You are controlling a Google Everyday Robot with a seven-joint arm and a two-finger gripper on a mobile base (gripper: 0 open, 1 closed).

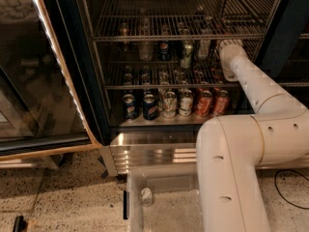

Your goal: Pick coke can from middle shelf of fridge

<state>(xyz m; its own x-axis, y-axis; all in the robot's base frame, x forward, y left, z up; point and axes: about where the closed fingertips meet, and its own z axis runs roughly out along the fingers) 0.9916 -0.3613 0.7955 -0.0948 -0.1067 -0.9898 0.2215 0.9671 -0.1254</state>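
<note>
The fridge (72, 57) stands open, its glass door (34, 71) swung out to the left. My white arm reaches in from the lower right over the middle shelf (154, 86). My gripper (227, 46) is at the right end of that shelf, deep inside, and my own wrist (236, 66) hides it. I cannot make out the coke can; the wrist covers that part of the shelf. Dark cans (145, 74) and a green can (187, 54) stand on the shelf to the gripper's left.
On the fridge floor stand blue Pepsi cans (149, 106), silver cans (169, 104) and orange-red cans (203, 103). The ribbed steel base (154, 151) lies below. My base tray (159, 197) holds a small clear cup (146, 195). A black cable (289, 187) lies at the right.
</note>
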